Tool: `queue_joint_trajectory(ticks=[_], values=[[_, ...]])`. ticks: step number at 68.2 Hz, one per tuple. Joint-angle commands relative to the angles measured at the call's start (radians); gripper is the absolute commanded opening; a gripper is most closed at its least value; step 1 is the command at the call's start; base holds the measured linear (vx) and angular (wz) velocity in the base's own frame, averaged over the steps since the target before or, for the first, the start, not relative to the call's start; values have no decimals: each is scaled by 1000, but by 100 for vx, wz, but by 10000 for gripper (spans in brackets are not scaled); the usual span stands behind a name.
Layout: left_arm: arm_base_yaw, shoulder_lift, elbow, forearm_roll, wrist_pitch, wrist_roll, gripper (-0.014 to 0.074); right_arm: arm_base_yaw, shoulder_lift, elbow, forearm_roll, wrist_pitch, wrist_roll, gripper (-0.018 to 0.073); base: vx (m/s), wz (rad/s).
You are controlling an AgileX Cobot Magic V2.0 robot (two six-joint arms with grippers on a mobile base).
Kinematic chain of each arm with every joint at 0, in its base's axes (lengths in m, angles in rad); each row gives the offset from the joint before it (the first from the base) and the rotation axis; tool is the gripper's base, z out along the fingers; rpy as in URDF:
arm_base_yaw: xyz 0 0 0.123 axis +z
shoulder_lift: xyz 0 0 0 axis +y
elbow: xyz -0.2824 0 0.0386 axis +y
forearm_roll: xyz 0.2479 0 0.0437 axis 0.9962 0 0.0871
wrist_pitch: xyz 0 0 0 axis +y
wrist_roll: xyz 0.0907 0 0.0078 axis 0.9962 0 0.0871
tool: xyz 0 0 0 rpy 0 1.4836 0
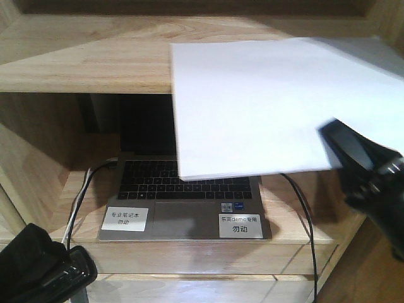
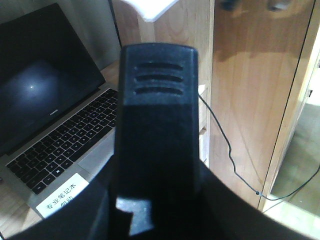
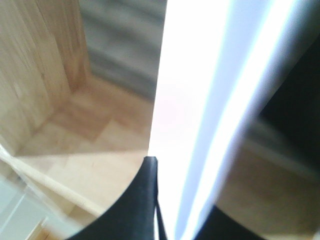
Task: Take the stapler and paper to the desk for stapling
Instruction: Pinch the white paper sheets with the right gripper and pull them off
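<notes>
The paper (image 1: 265,107), a thin stack of white sheets, hangs in the air in front of the wooden shelf unit. My right gripper (image 1: 341,142) is shut on its lower right corner. In the right wrist view the paper (image 3: 200,100) runs edge-on between the black fingers of that gripper (image 3: 167,210). My left gripper (image 1: 63,268) is low at the bottom left. In the left wrist view it (image 2: 157,200) is shut on the black stapler (image 2: 157,125), whose ribbed end points away from the camera. The desk is out of view.
An open laptop (image 1: 183,189) with two white labels (image 1: 125,218) sits in the lower bay of the shelf unit (image 1: 88,57). Black cables (image 1: 306,214) trail off both sides of it. A wooden side panel (image 2: 250,100) stands to the right.
</notes>
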Motion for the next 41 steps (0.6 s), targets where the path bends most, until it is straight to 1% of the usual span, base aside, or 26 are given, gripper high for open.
queue_joint_trajectory(ticks=[1,10,27,35,41], values=[[2,6,-30,-65,-85,-1,-6,1,-82,33,60,-44,-58,-3,0,0],[2,6,-30,-65,-85,-1,-6,1,-199,107,94,-22,-75,-3,0,0],[2,6,-30,-65,-85,-1,-6,1,-392,211,93,13,-74,-3,0,0],[2,6,-30,-65,-85,-1,-6,1,-478,242,88,32,-73,-3,0,0],[2,6,-30,-65,-85,-1,-6,1,-540,242,53,57,-62,-3,0,0]])
